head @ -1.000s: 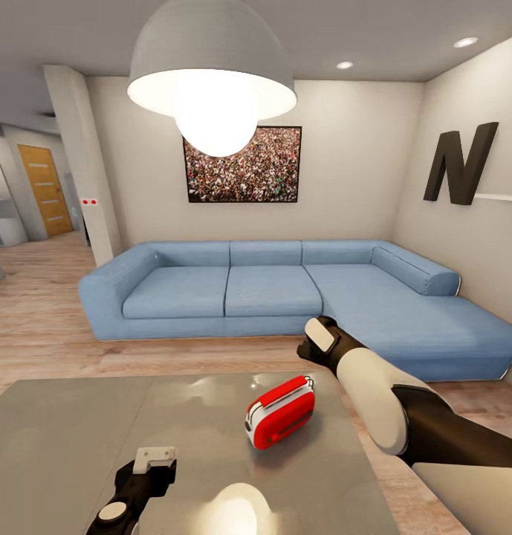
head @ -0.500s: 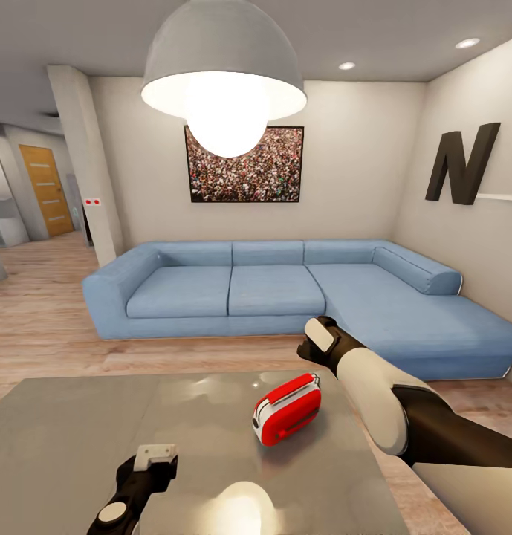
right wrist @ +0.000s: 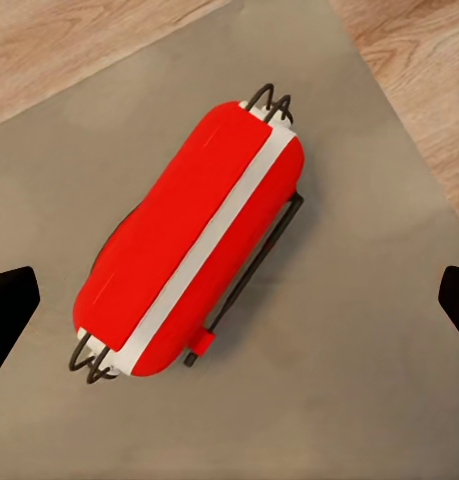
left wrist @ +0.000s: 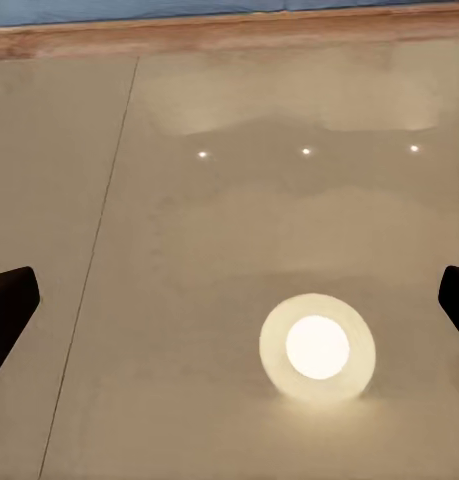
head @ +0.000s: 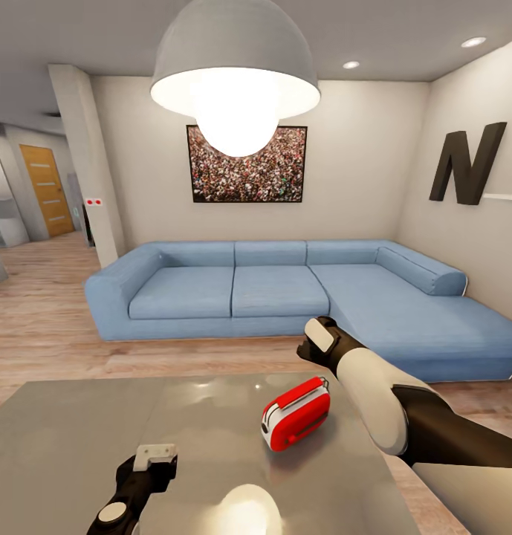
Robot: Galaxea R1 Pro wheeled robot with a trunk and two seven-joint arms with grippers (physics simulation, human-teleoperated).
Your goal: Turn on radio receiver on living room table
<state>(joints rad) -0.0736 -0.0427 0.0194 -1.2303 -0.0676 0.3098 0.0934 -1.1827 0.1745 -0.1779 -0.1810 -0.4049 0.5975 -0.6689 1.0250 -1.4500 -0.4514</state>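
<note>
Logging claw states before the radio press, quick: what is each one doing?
Left claw: open, empty, over the table.
Right claw: open, empty, above the radio.

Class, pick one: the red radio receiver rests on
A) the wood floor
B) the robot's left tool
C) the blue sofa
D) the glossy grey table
D: the radio receiver sits on the table, apart from both tools.

Radio receiver (head: 296,413) red, white band; table (head: 62,446) glossy grey; sofa (head: 285,293) blue; floor (head: 33,327) light wood.
</note>
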